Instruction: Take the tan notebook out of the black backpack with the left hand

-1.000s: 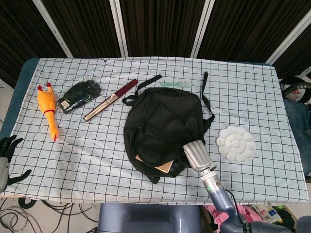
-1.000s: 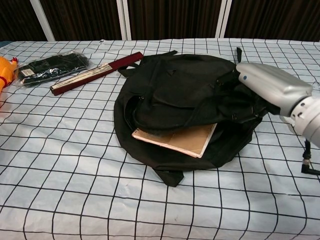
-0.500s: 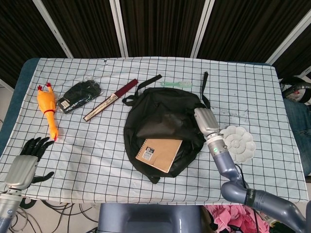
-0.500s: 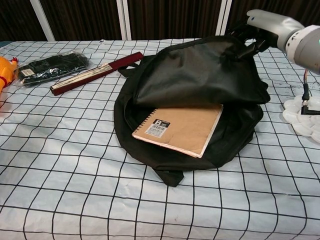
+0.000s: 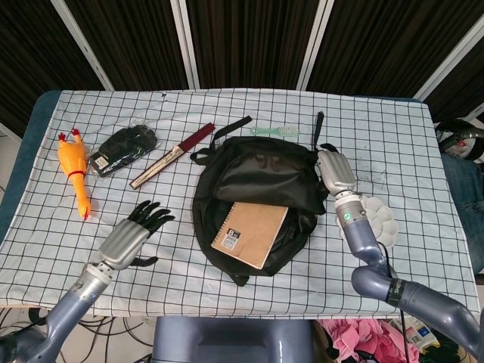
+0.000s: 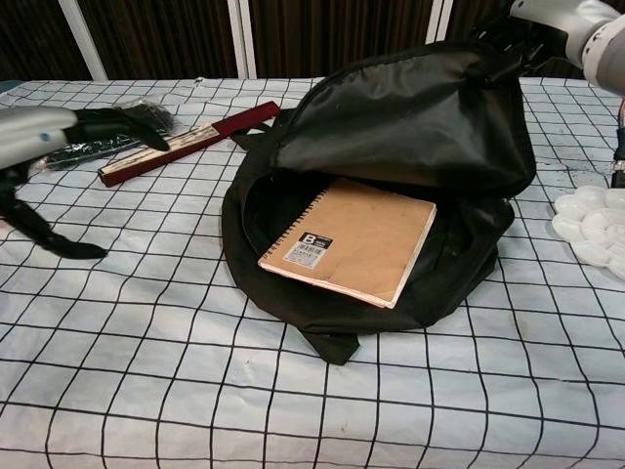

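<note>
The black backpack [image 5: 257, 170] lies mid-table with its mouth facing me. My right hand [image 5: 333, 171] grips its upper flap [image 6: 410, 127] at the right side and holds it raised; in the chest view the right hand [image 6: 547, 18] sits at the top right corner. The tan spiral notebook [image 5: 250, 234] lies flat in the opening, with most of its cover [image 6: 354, 239] and a barcode label showing. My left hand [image 5: 139, 230] hovers over the cloth to the left of the backpack, fingers spread and empty. The chest view shows the left hand [image 6: 44, 137] at the left edge.
A yellow rubber chicken [image 5: 73, 170], a black packet [image 5: 125, 149] and a maroon folded fan [image 5: 172, 155] lie at the back left. A green comb [image 5: 276, 131] sits behind the backpack. A white flower-shaped palette [image 5: 376, 221] rests right of my right arm.
My left hand has come in from the lower left corner towards the backpack. My right hand has lifted the flap higher and further back, so more of the notebook shows.
</note>
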Available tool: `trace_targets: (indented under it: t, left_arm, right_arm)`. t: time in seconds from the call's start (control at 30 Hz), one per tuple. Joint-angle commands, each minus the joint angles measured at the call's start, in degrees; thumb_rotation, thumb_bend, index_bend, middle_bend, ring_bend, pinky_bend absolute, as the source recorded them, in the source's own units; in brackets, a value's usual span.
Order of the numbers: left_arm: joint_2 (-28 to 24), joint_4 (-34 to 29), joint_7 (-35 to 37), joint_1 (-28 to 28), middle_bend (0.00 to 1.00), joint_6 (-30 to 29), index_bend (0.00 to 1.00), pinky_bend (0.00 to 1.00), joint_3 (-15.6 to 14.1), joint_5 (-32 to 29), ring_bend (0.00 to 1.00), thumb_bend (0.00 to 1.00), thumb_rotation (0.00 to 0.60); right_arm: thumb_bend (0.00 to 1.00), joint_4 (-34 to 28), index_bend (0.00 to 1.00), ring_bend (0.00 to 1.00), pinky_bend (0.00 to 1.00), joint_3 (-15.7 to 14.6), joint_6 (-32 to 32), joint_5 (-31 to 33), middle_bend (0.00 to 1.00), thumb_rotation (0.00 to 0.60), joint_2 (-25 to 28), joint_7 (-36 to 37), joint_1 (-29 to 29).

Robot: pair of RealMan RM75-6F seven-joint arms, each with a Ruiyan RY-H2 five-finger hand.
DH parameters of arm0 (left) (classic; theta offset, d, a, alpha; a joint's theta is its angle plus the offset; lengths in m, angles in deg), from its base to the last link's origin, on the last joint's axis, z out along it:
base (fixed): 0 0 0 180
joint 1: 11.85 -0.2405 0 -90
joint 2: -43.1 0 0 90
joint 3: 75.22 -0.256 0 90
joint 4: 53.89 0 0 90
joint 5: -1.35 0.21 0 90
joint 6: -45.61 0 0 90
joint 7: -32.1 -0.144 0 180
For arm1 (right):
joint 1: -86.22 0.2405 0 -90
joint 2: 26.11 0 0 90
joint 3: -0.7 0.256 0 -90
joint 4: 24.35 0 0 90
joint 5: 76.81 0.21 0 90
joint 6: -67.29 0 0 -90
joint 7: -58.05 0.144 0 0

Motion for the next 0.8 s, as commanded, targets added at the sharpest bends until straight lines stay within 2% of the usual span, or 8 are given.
trace_targets:
  t: [0.03,0.27,0.4,0.67,0.8]
  left_arm:
    - [4.63,2.32,-3.02,4.03,0.15,3.48,0.17,0.0,2.33,-2.25,0.0,0.1,0.6]
    - [11.21,7.47,-1.34,9.95,0.15,8.94,0.17,0.0,3.47,-4.56,0.0,0.06,0.6]
    - [14.91,11.09,0.03,11.62,0.16,8.47,0.17,0.0,3.66,-4.68,0.0,0.06,0.6]
    - [17.91,14.7,2.05,13.58,0.17,9.05,0.18,0.0,1.78,-3.85,0.0,0.06,0.6]
    - [19.96,17.03,2.68,14.46,0.19,8.39,0.19,0.03,1.44,-3.42,0.01,0.06,0.6]
  right_arm:
    - [0.45,0.57,0.67,0.43,0.15,0.02,-0.79,0.34,0.59,0.6,-0.56,0.17,0.5]
    - [0.45,1.43,0.67,0.43,0.15,-0.36,-1.37,1.34,0.59,0.6,-1.3,0.89,1.38]
    - [0.45,1.4,0.67,0.43,0.15,-0.75,-2.23,1.09,0.59,0.6,-1.46,1.14,1.63]
    - [0.45,0.96,0.67,0.43,0.15,-1.32,-3.73,0.92,0.59,0.6,-1.38,1.23,1.69]
    - [0.45,0.8,0.67,0.43,0.15,-1.52,-4.47,1.02,0.59,0.6,-1.47,1.29,1.7]
